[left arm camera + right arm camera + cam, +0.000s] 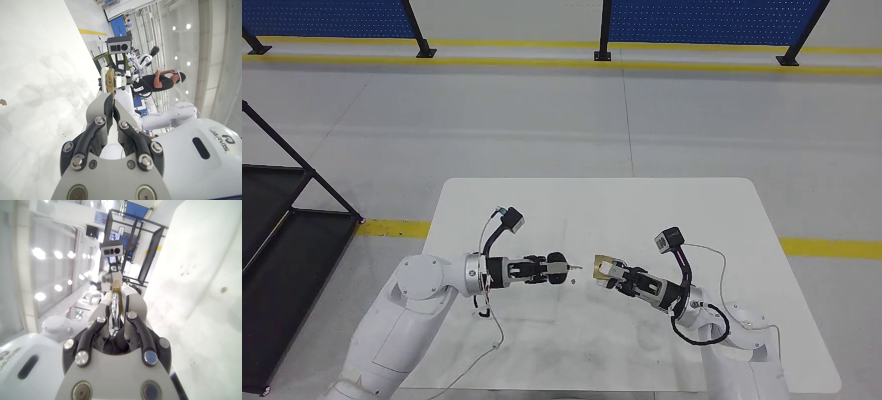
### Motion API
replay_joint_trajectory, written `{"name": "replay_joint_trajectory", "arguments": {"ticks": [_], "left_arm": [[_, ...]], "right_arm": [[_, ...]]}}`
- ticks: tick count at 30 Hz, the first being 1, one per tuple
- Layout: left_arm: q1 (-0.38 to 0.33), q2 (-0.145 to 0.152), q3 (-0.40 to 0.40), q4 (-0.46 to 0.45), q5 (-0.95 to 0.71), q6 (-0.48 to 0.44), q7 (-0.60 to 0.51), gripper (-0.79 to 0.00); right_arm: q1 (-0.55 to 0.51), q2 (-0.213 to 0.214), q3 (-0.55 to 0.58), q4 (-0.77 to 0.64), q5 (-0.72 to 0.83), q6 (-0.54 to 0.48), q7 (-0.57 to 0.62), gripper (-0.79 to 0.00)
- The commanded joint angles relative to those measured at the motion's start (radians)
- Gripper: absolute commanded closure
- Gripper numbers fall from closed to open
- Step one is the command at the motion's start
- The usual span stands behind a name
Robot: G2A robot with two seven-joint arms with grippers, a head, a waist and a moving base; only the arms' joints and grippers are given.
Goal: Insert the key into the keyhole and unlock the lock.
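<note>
- The white table [682, 210] carries a small brown speck [3, 102]; a black rack [282, 220] stands on the floor off its left side, and blue barriers [692, 20] stand well beyond it.
- Both arms are stretched level above the near part of the table, wrists pointing at each other.
- The left gripper [113, 103] is pinched tight on the thin key [113, 96].
- The right gripper [117, 302] clamps the brass lock [603, 265], its keyhole [109, 83] facing the key.
- The key tip is a little short of the lock, not touching it.
</note>
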Motion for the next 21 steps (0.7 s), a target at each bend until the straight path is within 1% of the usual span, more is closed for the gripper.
{"name": "replay_joint_trajectory", "arguments": {"ticks": [1, 11, 21], "left_arm": [[-0.007, 0.001, 0.002, 0.009, -0.003, -0.001, -0.004, 0.000], [-0.050, 0.002, 0.038, 0.050, -0.024, 0.001, -0.018, 0.000], [-0.080, 0.002, 0.072, 0.074, -0.017, 0.004, -0.003, 0.000]], "right_arm": [[0.000, 0.000, 0.000, 0.000, 0.000, 0.000, 0.000, 0.000], [0.000, 0.000, 0.000, 0.000, 0.000, 0.000, 0.000, 0.000], [0.000, 0.000, 0.000, 0.000, 0.000, 0.000, 0.000, 0.000]]}}
